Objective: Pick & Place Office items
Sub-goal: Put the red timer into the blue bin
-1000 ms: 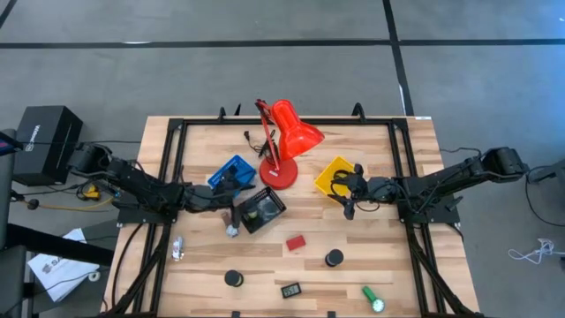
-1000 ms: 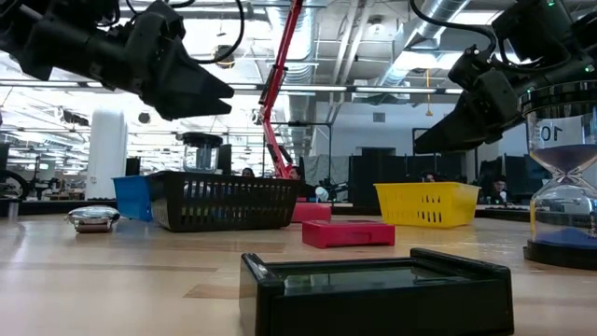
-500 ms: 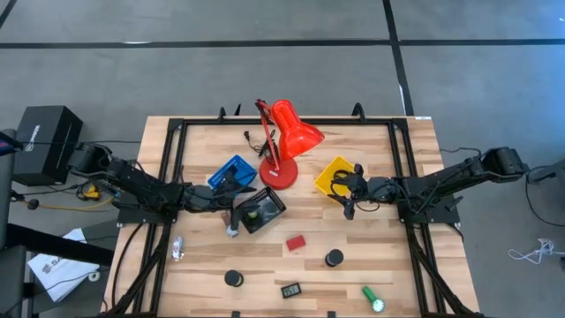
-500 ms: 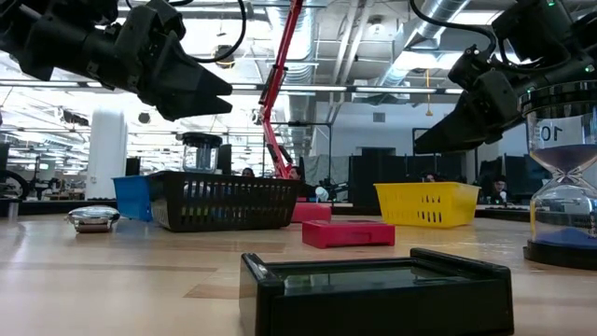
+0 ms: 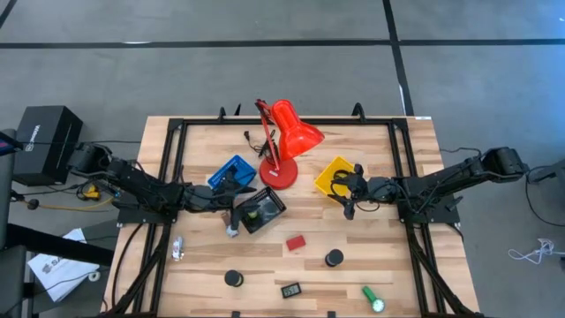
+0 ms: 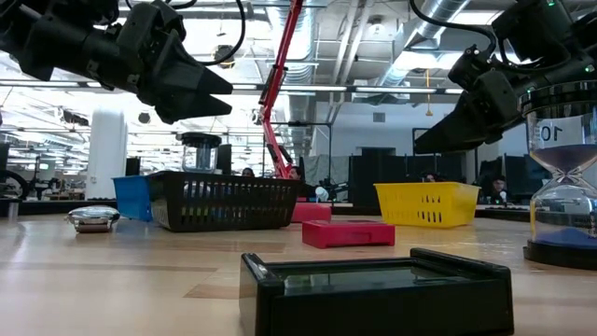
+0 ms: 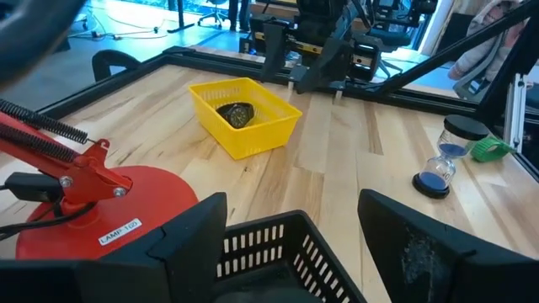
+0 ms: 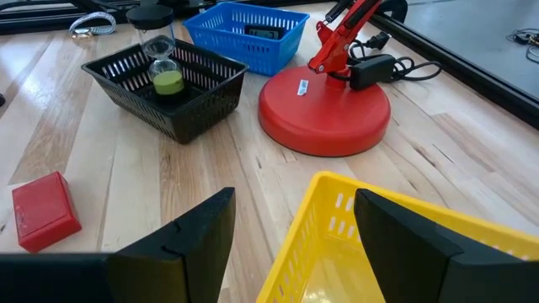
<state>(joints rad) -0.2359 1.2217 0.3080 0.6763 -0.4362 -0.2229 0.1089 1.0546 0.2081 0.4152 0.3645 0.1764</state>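
Observation:
My left gripper hangs open just above the black tray; its fingers stand over the tray's rim, touching nothing. My right gripper hangs open over the near edge of the yellow tray. An hourglass with green sand stands in the black tray. A dark item lies in the yellow tray. On the bare table rest a red block, a blue-sand hourglass, a black disc, a small black rectangle, a green cylinder and a silvery bit.
The big red desk lamp stands at the middle back, its round base between the trays. A blue tray with a dark item sits left of the lamp. Black frame rails run along the table's sides.

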